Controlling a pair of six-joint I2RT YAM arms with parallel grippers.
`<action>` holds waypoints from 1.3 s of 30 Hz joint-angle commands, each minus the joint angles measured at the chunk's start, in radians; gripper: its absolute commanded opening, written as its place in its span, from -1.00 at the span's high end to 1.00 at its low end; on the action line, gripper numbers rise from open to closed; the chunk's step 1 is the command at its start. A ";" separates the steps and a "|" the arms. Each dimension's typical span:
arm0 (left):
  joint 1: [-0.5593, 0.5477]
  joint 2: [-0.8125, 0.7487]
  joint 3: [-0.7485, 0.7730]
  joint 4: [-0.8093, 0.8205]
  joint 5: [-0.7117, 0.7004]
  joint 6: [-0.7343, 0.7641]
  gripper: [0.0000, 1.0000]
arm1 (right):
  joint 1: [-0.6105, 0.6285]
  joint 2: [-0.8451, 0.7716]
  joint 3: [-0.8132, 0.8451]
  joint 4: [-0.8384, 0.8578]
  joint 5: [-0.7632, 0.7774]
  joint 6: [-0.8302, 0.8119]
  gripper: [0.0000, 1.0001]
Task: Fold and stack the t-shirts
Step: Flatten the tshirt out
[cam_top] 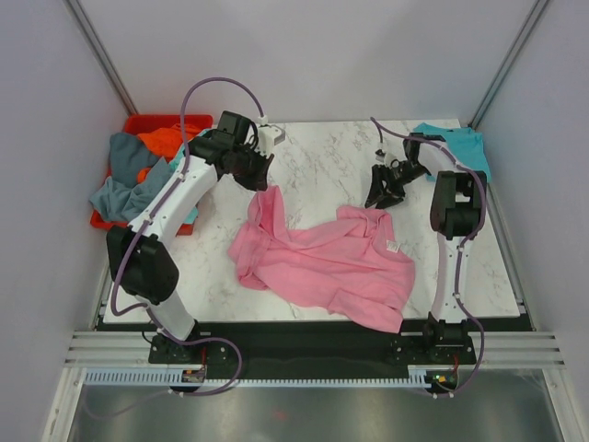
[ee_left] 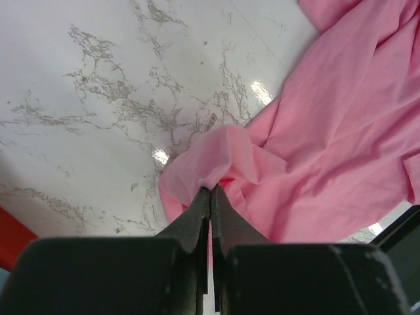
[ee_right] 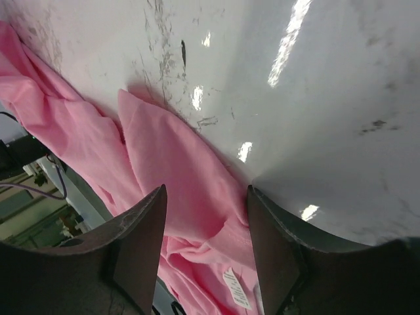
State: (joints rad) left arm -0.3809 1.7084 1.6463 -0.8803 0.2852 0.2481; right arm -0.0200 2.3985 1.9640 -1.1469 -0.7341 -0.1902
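The right gripper (ee_right: 207, 197) hangs low over the marble counter (ee_right: 328, 98), its two dark fingers (ee_right: 138, 243) spread wide and gripping nothing. Through the gap lies the pink shirt (ee_right: 177, 170), rumpled, with one pointed fold flat on the white, grey-veined stone. A small white label (ee_right: 236, 289) sits on the cloth down by the fingers. The shirt stretches off toward the counter's edge, where a thin purple cable (ee_right: 46, 190) shows beyond it. Lights glint on the bare stone.
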 commanded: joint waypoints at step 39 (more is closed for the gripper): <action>0.011 -0.013 0.288 0.060 0.084 -0.047 0.96 | 0.006 -0.729 -0.341 -0.132 0.087 -0.089 1.00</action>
State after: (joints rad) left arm -0.3706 1.7126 1.9419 -0.8314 0.3168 0.2344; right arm -0.0311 1.7229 1.7836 -1.1770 -0.5991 -0.2619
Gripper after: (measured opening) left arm 0.027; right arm 0.010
